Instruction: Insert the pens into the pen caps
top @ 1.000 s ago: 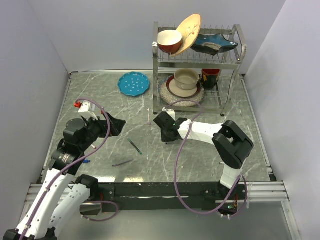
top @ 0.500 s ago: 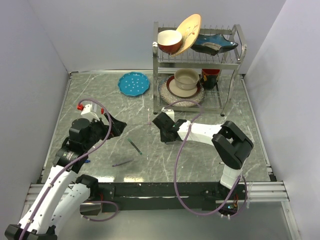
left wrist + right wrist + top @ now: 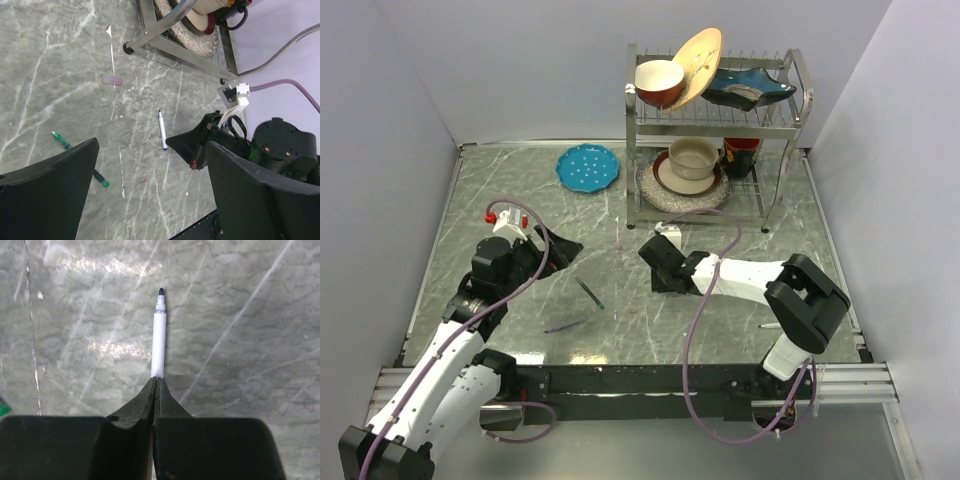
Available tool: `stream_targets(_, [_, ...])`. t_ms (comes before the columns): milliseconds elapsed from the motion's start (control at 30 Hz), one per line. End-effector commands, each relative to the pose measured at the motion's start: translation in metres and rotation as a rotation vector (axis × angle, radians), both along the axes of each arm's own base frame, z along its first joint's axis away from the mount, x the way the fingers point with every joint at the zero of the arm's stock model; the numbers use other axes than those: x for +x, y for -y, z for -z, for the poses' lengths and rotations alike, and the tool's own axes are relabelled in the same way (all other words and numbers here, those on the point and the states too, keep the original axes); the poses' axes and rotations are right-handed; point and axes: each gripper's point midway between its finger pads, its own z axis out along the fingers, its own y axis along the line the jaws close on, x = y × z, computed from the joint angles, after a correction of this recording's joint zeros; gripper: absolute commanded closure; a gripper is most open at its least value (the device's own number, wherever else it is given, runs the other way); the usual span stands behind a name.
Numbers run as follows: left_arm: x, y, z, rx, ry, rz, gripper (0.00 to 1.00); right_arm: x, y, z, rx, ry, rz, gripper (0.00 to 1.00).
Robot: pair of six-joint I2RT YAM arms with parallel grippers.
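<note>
My right gripper (image 3: pixel 156 379) is shut and empty, just above a white-barrelled pen (image 3: pixel 159 342). The pen's dark tip points away from the gripper, on the marble table. In the top view this gripper (image 3: pixel 658 262) is near the table's middle. My left gripper (image 3: pixel 563 250) is open and empty, its fingers (image 3: pixel 50 190) wide apart. A dark green pen (image 3: pixel 588 292) lies between the arms and also shows in the left wrist view (image 3: pixel 102 181). The white-barrelled pen has a blue end (image 3: pixel 162 131) and lies close to the right gripper. A thin dark pen (image 3: pixel 565 325) lies nearer the front. No cap is clearly in view.
A metal dish rack (image 3: pixel 712 120) with bowls and plates stands at the back right. A blue plate (image 3: pixel 588 167) lies at the back. A small pink piece (image 3: pixel 111 80) lies near the rack's foot. A tiny red speck (image 3: pixel 143 180) lies on the table.
My right gripper has moved a little right and shut. My left arm has swung forward and right, its gripper still open.
</note>
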Motion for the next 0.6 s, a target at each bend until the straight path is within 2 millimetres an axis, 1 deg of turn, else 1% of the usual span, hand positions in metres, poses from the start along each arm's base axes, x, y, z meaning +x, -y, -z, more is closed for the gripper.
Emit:
stream_targets(0, [0.010, 0.011, -0.018, -0.080, 0.074, 0.022, 0.06, 0.000, 0.001, -0.019, 0.044, 0.063, -0.012, 1.00])
stream_targets(67, [0.014, 0.011, -0.019, -0.082, 0.078, 0.015, 0.07, 0.001, 0.002, -0.026, 0.065, 0.090, -0.009, 1.00])
stream_targets(167, [0.019, 0.015, -0.009, -0.065, 0.049, 0.032, 0.07, 0.003, 0.003, -0.032, 0.074, 0.107, 0.001, 1.00])
stream_targets(200, [0.019, 0.019, -0.002, -0.060, 0.024, 0.052, 0.07, 0.004, 0.005, -0.033, 0.068, 0.115, 0.011, 1.00])
stream_targets(233, [0.022, 0.021, -0.005, -0.062, 0.040, 0.061, 0.07, 0.005, 0.005, -0.033, 0.070, 0.115, 0.020, 1.00])
stream_targets(267, [0.023, 0.023, -0.003, -0.063, 0.035, 0.071, 0.07, 0.005, 0.006, -0.034, 0.071, 0.118, 0.023, 1.00])
stream_targets(367, [0.024, 0.028, 0.004, -0.060, 0.025, 0.103, 0.08, 0.004, 0.002, -0.037, 0.098, 0.118, 0.021, 1.00])
stream_targets(400, [0.025, 0.029, 0.010, -0.058, 0.014, 0.106, 0.08, 0.003, 0.001, -0.038, 0.106, 0.117, 0.019, 1.00])
stream_targets(433, [0.025, 0.031, 0.010, -0.063, 0.018, 0.114, 0.09, 0.003, 0.000, -0.040, 0.109, 0.118, 0.018, 1.00])
stream_targets(533, [0.026, 0.036, 0.014, -0.064, 0.001, 0.146, 0.11, 0.002, -0.001, -0.049, 0.132, 0.138, 0.016, 1.00])
stream_targets(567, [0.026, 0.037, 0.016, -0.063, -0.009, 0.149, 0.14, 0.002, -0.005, -0.058, 0.168, 0.157, 0.011, 1.00])
